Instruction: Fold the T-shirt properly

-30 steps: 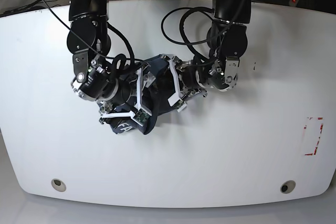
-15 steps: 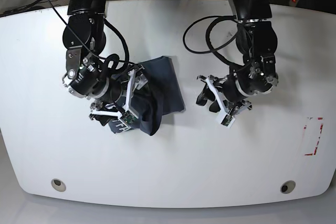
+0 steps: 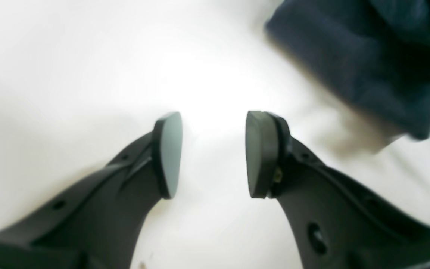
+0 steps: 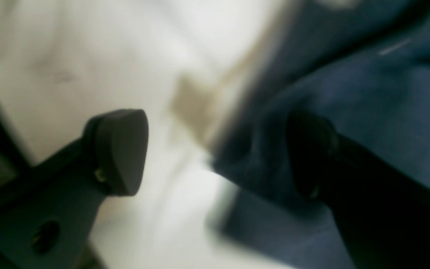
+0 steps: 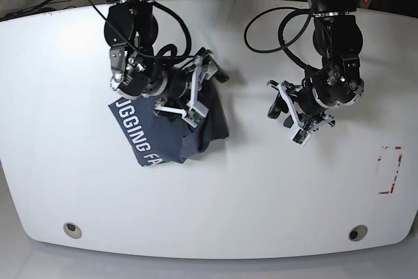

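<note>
Bright, even overhead light floods the white surface [image 5: 261,194], which blows out to glare in the left wrist view. The base view is sharp, with the surface's edges bowed by lens distortion. Both wrist views are soft: the T-shirt [image 4: 368,112] smears with motion blur, casting a brownish, hazy shadow.

I see the white table [image 5: 261,187] carrying one thing, the shirt [image 5: 163,136], a dark folded bundle with white lettering up. In my left wrist view both fingers [image 3: 168,153] hang over bare tabletop, the shirt's edge lying beyond the far finger, apart from it. In my right wrist view, blurred, one finger [image 4: 120,149] is over bare table and the other over cloth.
</note>
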